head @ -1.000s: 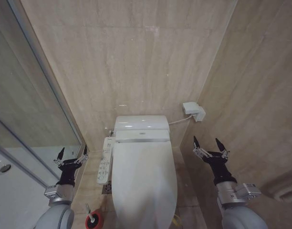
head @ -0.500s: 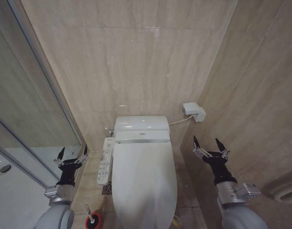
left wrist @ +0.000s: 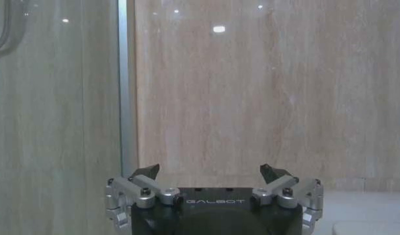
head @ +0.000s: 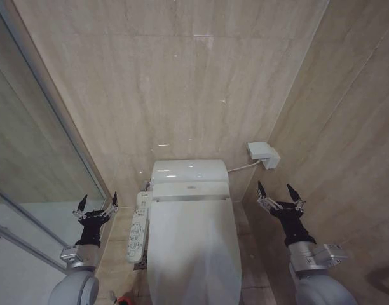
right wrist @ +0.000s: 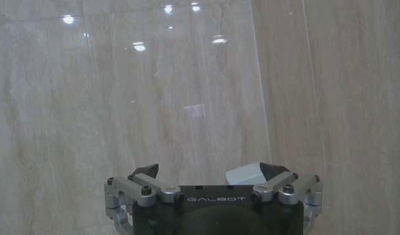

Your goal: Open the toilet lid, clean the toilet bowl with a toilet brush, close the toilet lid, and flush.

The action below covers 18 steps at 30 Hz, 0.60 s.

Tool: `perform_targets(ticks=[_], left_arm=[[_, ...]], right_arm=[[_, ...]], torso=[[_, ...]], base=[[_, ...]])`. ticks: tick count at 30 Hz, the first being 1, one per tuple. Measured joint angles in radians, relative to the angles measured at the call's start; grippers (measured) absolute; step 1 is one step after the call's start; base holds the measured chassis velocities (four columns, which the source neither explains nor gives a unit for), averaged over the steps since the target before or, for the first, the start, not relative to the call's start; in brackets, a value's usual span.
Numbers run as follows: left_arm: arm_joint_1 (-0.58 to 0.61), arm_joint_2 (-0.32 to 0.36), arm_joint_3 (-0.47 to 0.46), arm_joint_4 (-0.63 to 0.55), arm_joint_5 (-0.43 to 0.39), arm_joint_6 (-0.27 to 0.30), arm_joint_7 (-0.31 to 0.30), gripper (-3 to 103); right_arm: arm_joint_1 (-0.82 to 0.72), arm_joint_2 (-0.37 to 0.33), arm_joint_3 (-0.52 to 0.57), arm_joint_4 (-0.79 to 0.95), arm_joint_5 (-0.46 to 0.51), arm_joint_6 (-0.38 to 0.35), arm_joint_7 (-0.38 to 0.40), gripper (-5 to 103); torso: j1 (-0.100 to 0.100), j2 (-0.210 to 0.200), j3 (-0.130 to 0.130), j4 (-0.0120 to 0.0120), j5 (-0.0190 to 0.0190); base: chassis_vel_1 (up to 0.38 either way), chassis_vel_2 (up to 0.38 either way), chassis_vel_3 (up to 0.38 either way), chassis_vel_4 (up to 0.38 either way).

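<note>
A small tiled bathroom: a white toilet (head: 193, 248) at lower centre, beige marble-look wall tiles (head: 182, 89) above, a glass shower screen (head: 29, 159) at left.

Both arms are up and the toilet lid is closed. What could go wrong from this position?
1. The left pincer hangs open beside the glass shower wall; a wide swing toward the toilet lid could knock the glass.
2. The control panel sits right along the lid's left edge, so a pincer reaching for that edge might press its buttons.
3. The right pincer, also open, is near the side wall and has little room to turn.
</note>
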Motion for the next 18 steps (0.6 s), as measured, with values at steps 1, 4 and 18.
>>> perform_targets(ticks=[1,4,18], left_arm=[[-0.001,0.001,0.0,0.001,0.0,0.0,0.0,100],[-0.004,0.007,-0.003,0.008,-0.006,-0.003,-0.002,100],[-0.088,0.154,0.018,0.178,-0.153,-0.059,-0.01,100]], right_arm=[[0.0,0.0,0.0,0.0,0.0,0.0,0.0,100],[0.0,0.0,0.0,0.0,0.0,0.0,0.0,100],[0.0,0.0,0.0,0.0,0.0,0.0,0.0,100]], torso=[[0.0,0.0,0.0,0.0,0.0],[-0.001,0.0,0.0,0.0,0.0],[-0.001,0.0,0.0,0.0,-0.0001]], base=[[0.0,0.0,0.0,0.0],[0.0,0.0,0.0,0.0],[0.0,0.0,0.0,0.0]])
